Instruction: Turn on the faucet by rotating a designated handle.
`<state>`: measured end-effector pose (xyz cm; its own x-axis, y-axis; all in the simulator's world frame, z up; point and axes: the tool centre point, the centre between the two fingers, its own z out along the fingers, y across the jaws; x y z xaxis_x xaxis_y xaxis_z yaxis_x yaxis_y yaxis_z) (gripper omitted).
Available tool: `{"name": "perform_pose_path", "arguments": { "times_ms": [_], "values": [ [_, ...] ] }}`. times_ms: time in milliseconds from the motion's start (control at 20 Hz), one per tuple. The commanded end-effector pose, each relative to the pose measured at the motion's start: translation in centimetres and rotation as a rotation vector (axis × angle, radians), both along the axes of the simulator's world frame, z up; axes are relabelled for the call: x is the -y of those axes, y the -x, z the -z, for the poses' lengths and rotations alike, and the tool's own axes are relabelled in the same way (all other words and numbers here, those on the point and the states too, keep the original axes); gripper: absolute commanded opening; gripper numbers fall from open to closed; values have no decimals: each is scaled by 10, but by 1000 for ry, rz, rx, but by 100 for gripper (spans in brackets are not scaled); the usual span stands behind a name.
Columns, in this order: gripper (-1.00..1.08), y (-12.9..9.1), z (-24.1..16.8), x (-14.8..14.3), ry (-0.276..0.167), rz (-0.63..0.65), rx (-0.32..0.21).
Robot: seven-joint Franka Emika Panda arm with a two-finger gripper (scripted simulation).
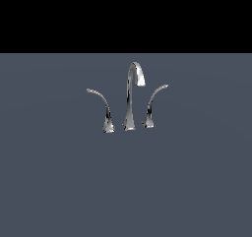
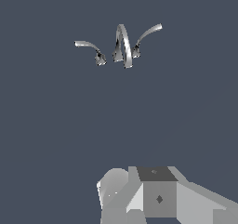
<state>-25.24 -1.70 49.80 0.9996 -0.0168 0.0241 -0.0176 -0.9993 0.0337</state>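
The chrome faucet stands on the grey floor in the middle of the exterior view. Its tall gooseneck spout [image 1: 130, 96] is in the centre. The handle [image 1: 151, 108], the stubbier curved lever, stands at the exterior view's right of the spout. The thinner lever with the wider sweep [image 1: 102, 108] stands at the left. In the wrist view the spout [image 2: 122, 45], the handle [image 2: 143, 39] and the thin lever [image 2: 90, 50] are far from me. Only grey blocks of my gripper [image 2: 158, 195] show at the frame's edge. Its fingers are hidden. The arm is out of the exterior view.
A flat grey-blue floor [image 1: 126, 182] lies all around the faucet. A black band fills the background above it in the exterior view. No other objects are in view.
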Motion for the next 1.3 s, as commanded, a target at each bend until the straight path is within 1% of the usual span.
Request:
{"name": "perform_pose_path", "arguments": {
  "times_ms": [0,300,600,900,1250],
  "values": [
    [-100,0,0,0,0,0,0],
    [-100,-6,5,-2,-1,22,0],
    [-100,-24,22,-9,-4,88,0],
    [-100,-54,49,-17,-8,197,0],
    [-100,-103,91,-22,-15,365,0]
  ]
}}
